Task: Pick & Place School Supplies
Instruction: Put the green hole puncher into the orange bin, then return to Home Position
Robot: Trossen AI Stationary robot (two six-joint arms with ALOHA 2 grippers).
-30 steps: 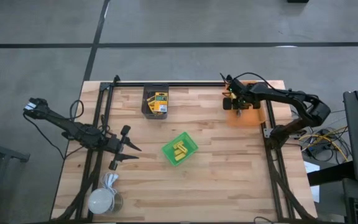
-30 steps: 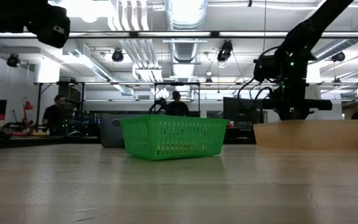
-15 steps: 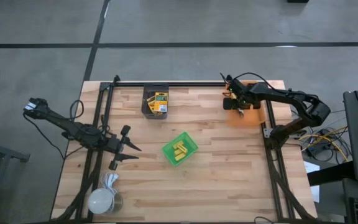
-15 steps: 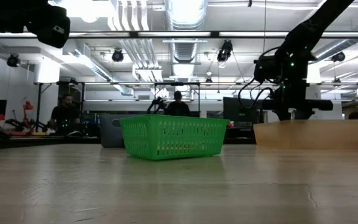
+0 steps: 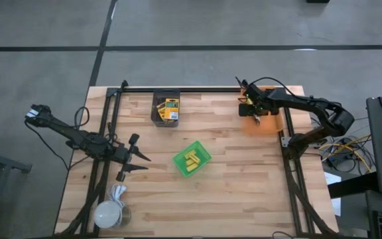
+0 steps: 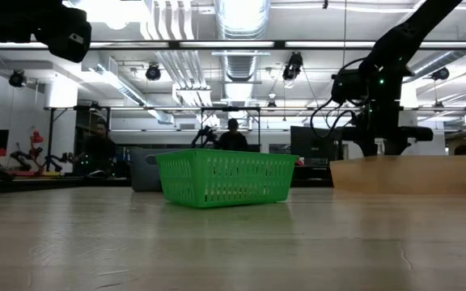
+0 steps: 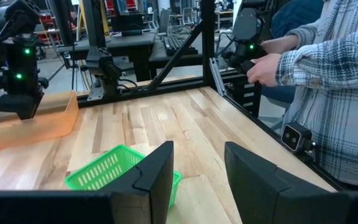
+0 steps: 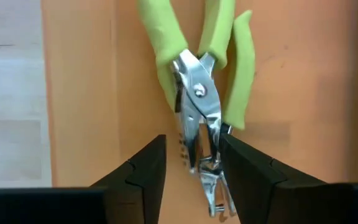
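— Over the orange bin [image 5: 265, 114] at the far right of the bench [image 5: 231, 186], what is the right gripper [image 8: 190, 163] doing?
— It hangs above yellow-green-handled metal pliers [image 8: 199, 93] lying on the bin floor, its fingers narrowly parted on either side of the pliers' metal nose. Whether they actually pinch it, I cannot tell.
— And the other supplies?
— A yellow-and-green crayon box [image 5: 171, 109] lies in the grey bin [image 5: 158, 113] at the far edge, left of the orange one. Small yellow blocks [image 5: 191, 160] sit in the green basket [image 5: 201, 151] near the bench's middle.
— Where is the left gripper [image 5: 132, 159]?
— At the left side, well apart from the basket, fingers partly open and holding nothing.
— Anything else?
— A white round object [image 5: 108, 214] sits at the near left corner. The left wrist view shows a person in a plaid sleeve [image 7: 328, 56] beyond the bench's edge.
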